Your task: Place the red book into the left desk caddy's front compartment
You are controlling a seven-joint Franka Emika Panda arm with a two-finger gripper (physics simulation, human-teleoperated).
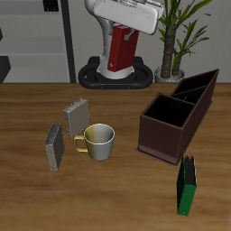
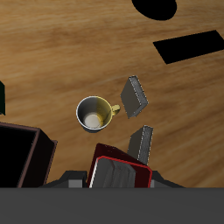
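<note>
The dark red hardcover book [image 1: 120, 50] is hanging above the table's back, pinched upright in the two-finger gripper [image 1: 124, 29]. The long dark brown open-top desk caddy [image 1: 177, 115] is sitting on the wooden table [image 1: 36, 194], well apart. A potted plant [image 1: 178, 41] is standing behind. The arm is raised high.

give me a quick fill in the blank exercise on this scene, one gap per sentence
1. The claw holds the ____ book high above the table's back.
2. The left desk caddy has nothing inside; its compartments are ____.
3. The mug stands upright beside two ____ books.
4. The green book stands nearer the table's ____ edge than the caddy.

Missing words: red; empty; grey; front
</note>
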